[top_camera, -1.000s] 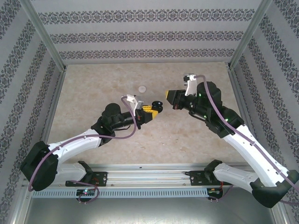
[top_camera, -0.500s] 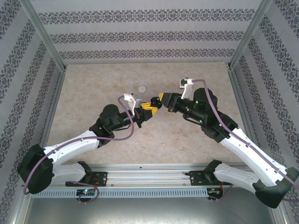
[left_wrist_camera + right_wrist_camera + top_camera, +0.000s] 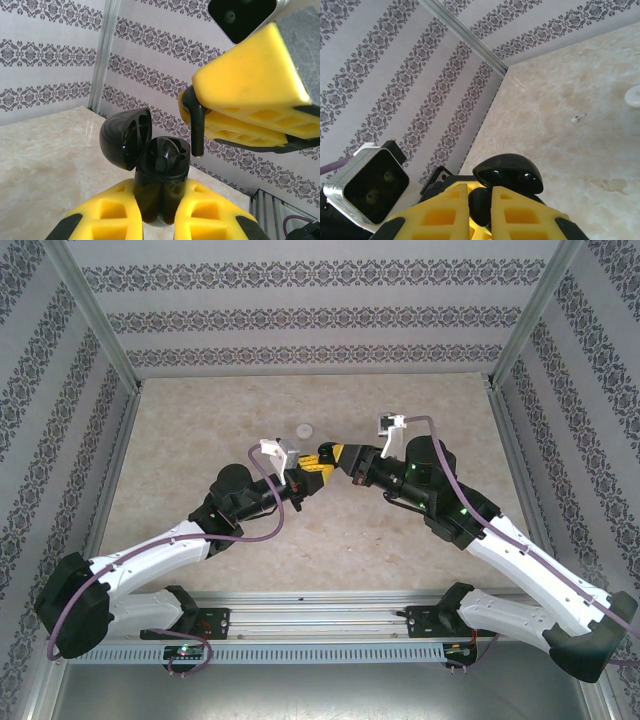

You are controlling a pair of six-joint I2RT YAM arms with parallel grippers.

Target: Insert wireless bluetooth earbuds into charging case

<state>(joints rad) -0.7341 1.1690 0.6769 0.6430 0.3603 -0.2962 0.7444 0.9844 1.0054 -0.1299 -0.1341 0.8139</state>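
Though just beside the case (image 3: 161,172), black earbud (image 3: 197,125) in right tool (image 3: 479,194).

Left pincer (image 3: 320,462), right pincer (image 3: 341,452): closed, tips near.

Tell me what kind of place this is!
Probably a robot test booth, not a home: patterned panel walls on a metal frame box in a marble-look table, with robot arms bolted at its edge.
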